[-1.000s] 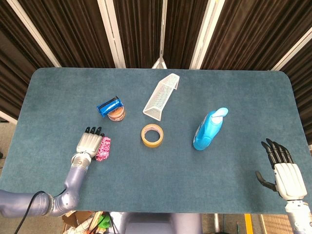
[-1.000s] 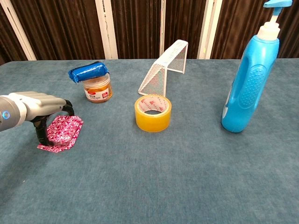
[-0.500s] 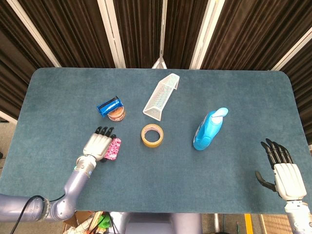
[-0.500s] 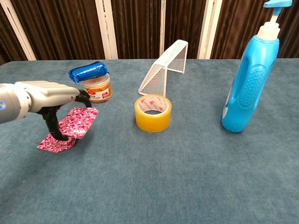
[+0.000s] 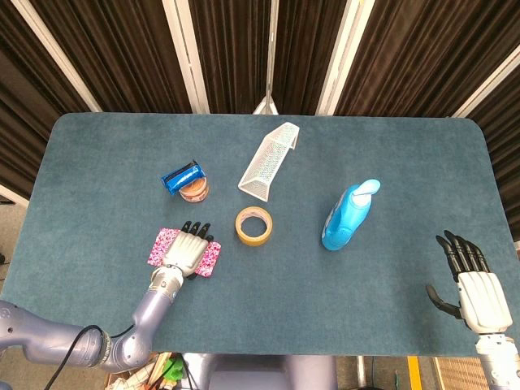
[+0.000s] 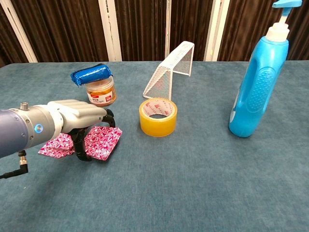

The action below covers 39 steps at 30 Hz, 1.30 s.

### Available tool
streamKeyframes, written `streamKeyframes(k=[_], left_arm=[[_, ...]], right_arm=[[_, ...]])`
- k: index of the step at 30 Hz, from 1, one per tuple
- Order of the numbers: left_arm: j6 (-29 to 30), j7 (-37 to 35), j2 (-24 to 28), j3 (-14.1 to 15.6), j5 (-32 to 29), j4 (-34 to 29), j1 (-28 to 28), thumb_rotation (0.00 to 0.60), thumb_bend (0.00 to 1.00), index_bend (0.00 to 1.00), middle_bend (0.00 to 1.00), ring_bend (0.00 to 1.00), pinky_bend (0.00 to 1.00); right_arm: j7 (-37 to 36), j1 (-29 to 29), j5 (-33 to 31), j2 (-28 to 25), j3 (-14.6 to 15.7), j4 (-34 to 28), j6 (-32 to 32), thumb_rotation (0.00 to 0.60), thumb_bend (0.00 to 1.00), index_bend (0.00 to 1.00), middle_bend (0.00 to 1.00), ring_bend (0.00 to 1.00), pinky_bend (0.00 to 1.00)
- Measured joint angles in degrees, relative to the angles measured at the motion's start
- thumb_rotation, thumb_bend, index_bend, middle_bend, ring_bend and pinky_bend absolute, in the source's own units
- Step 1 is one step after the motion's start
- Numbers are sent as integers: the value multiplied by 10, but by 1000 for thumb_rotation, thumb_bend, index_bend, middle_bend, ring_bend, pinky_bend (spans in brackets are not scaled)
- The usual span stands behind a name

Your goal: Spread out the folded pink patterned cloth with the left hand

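The pink patterned cloth (image 5: pixel 160 244) lies partly unfolded on the blue table (image 5: pixel 97 162), left of centre near the front. In the chest view the cloth (image 6: pixel 103 142) stretches from a flat left part to a raised right flap. My left hand (image 5: pixel 188 249) is over its middle. Seen from the chest, that left hand (image 6: pixel 72 115) has its fingers curled over the right flap with the thumb below, pinching it. My right hand (image 5: pixel 474 286) hovers at the table's front right corner, fingers apart and holding nothing, far from the cloth.
A yellow tape roll (image 5: pixel 253 225) sits just right of the cloth. Behind it stand a small jar (image 5: pixel 194 190) with a blue packet (image 5: pixel 182 175) on top and a white wire rack (image 5: pixel 270 160). A blue pump bottle (image 5: pixel 345 215) stands right of centre.
My left hand has moved right, pulling the cloth's top layer with it. The cloth has gone from a narrow folded strip to a wider, opened patch. The right hand has stayed put.
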<state>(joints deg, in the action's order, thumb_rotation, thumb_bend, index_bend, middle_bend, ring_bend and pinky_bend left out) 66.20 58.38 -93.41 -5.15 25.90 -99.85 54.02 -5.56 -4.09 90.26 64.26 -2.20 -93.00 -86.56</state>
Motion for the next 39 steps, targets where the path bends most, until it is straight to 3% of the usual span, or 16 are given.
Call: streamKeyframes(k=[9, 28, 39], left_arm=[[2, -9, 6, 2, -2, -7, 2, 600, 262, 10, 0, 0, 0], [19, -27, 72, 24, -26, -8, -19, 600, 262, 129, 0, 0, 0], [-6, -31, 68, 26, -49, 25, -19, 600, 262, 165, 0, 0, 0]], right_arm=[[3, 0, 1, 1, 1, 0, 0, 600, 363, 0, 0, 0, 87], [5, 0, 1, 1, 2, -2, 1, 600, 363, 0, 0, 0, 87], [5, 0, -1, 1, 0, -2, 2, 600, 363, 0, 0, 0, 87]])
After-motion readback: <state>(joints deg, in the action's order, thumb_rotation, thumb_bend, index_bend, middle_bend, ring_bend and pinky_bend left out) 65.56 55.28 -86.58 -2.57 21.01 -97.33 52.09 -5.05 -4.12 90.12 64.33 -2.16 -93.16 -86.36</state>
